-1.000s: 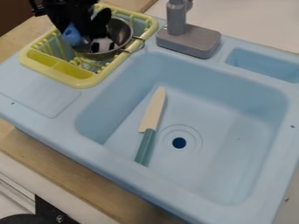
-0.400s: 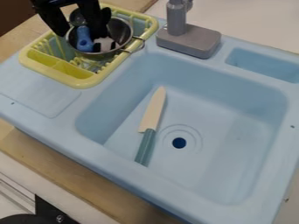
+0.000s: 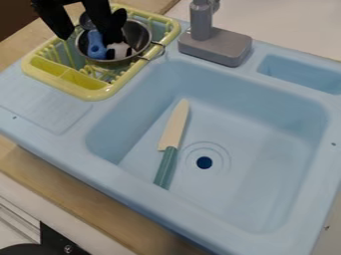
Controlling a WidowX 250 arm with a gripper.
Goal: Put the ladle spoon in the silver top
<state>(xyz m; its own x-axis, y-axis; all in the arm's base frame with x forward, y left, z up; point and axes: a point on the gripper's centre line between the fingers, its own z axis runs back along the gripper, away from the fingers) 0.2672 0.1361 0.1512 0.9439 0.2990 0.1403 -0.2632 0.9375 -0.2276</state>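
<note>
Though the toy knife (image 3: 170, 144) rests in the sink (image 3: 263, 167), my job centres on the drying rack (image 3: 100, 93) at its far left corner. Within, the silver bowl (image 3: 138, 35) has the ladle (image 3: 95, 46): blue handle inside, head by the far rim, beside a black-and-white toy (image 3: 118, 50). I judge placement done; only withdrawing my gripper (image 3: 91, 40) remains. Compared with 1.0 s ago, the handle sits lower in the bowl, and my 2 fingers, then bunched at it, are spread wide, pinching nothing.

Light wood counter (image 3: 73, 194); white surface (image 3: 286, 22) behind; dark brown patch (image 3: 13, 19).
</note>
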